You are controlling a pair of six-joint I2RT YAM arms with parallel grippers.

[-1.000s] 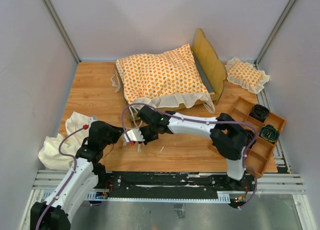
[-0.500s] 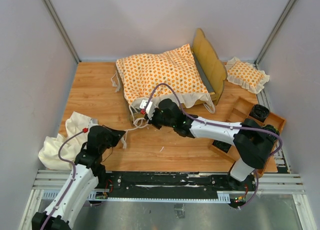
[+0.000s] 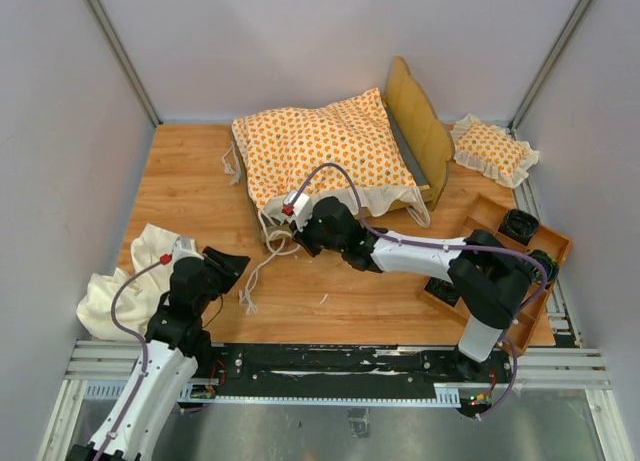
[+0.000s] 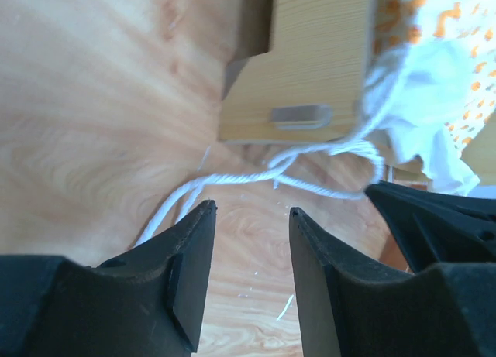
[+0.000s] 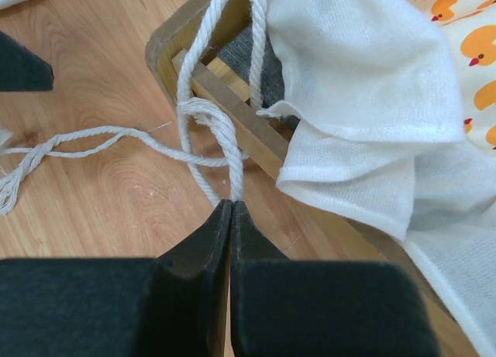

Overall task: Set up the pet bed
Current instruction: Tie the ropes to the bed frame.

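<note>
The pet bed's light-wood frame (image 3: 425,131) stands at the back with the orange-patterned cushion (image 3: 320,146) lying on it. White tie strings (image 3: 262,266) trail from the frame's near corner onto the floor. My right gripper (image 3: 292,243) is at that corner, and in the right wrist view it (image 5: 232,204) is shut on a tie string (image 5: 225,136) next to the frame rail (image 5: 232,94) and the cream ruffle (image 5: 364,101). My left gripper (image 3: 226,263) is open; in the left wrist view it (image 4: 252,210) holds nothing, with the string (image 4: 256,177) just beyond its tips.
A plain cream cloth (image 3: 120,286) is bunched at the left front. A small orange-patterned pillow (image 3: 492,149) lies at the back right. A wooden tray (image 3: 505,301) with black items sits at the right, under the right arm.
My left gripper has opened, let go of the string and drawn back a little toward the near left. My right gripper carried its string from mid-floor to the bed's corner and stays shut.
</note>
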